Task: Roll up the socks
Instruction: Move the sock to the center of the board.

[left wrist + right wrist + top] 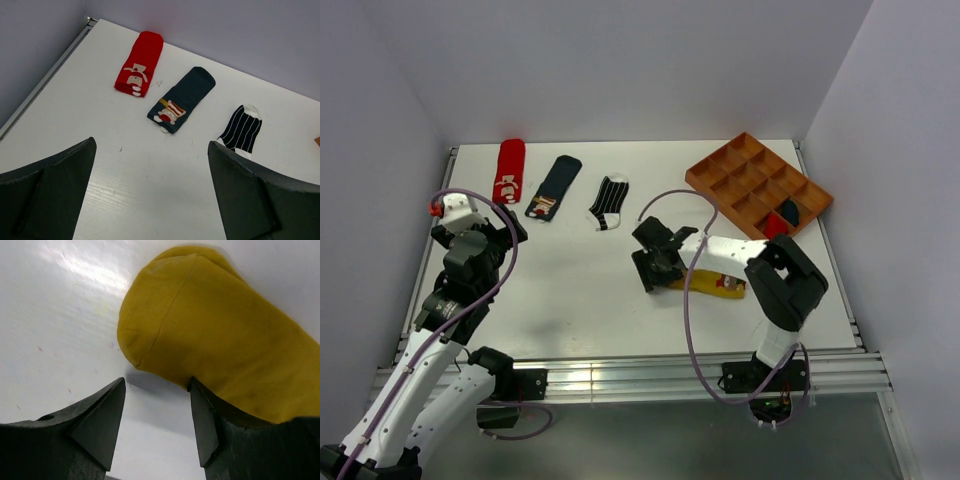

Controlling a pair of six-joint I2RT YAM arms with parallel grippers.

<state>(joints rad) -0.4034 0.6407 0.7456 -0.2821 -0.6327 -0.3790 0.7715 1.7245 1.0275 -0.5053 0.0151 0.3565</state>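
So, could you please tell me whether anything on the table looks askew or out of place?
Only the orange tray: it sits turned at an angle to the table edges, its far-right corner reaching the side rail. The red sock, patched navy sock and striped sock lie in a tidy row.

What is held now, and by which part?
Nothing is held. The left end effector and right end effector are open; the yellow sock lies beside the right.
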